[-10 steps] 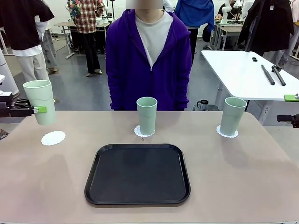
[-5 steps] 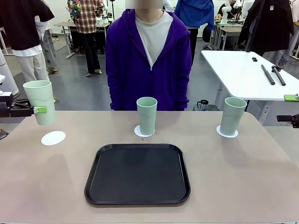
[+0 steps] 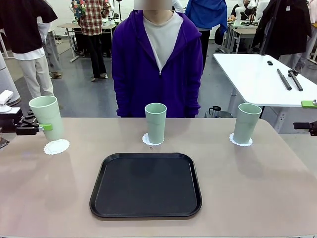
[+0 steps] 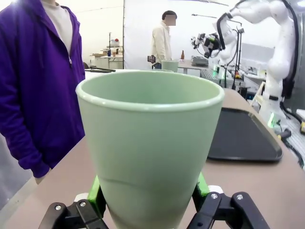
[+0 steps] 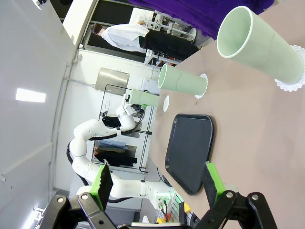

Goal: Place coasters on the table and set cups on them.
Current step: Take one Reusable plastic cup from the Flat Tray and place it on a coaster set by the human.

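Lowering the last cup [image 3: 46,117] onto its coaster [image 3: 56,147]
Left gripper [image 3: 40,127] clamps the cup; keep it upright and centred; right gripper [image 5: 155,183] gapes, holding nothing

Beyond your bench you look into an open workshop with a smooth grey floor [image 3: 84,94] under even, bright light. A white rectangular table [image 3: 257,74] stands at the far right, with two dark rods [image 3: 290,79] lying on it. Further back, more work tables [image 3: 74,27] sit against pale walls, and several people [image 3: 94,29] stand among them. From the right wrist view, you see a plain white wall [image 5: 28,57] with one bright light panel [image 5: 31,95].
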Available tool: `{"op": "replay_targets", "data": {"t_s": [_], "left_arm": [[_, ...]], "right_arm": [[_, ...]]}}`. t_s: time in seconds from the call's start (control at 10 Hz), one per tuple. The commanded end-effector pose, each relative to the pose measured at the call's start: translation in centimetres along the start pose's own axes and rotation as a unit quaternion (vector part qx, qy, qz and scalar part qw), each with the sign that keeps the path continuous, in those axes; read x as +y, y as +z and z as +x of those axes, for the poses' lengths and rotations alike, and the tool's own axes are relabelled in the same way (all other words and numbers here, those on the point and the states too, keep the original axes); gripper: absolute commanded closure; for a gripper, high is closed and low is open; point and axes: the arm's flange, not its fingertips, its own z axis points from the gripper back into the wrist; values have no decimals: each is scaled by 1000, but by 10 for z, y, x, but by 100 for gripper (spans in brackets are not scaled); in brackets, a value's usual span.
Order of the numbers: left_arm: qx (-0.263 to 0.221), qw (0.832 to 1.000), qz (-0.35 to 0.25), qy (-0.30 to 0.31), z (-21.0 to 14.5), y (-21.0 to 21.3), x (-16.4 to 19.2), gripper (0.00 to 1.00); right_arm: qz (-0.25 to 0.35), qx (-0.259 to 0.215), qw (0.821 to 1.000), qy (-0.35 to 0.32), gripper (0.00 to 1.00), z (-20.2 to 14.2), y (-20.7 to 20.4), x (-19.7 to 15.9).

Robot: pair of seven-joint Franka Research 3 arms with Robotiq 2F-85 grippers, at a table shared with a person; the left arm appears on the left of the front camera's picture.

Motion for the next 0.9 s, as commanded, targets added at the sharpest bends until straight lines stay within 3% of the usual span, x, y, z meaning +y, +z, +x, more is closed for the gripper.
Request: {"op": "replay_targets", "data": {"t_s": [0.0,0.8], "left_arm": [[-7,999,-23,-32,-9,8,10,14],[-6,999,-31,-8,-37,13,16,14]], "right_arm": [[0,-5,1000,1,0,0,-1,0],[0,-5,1000,1,0,0,-1,0]]}}
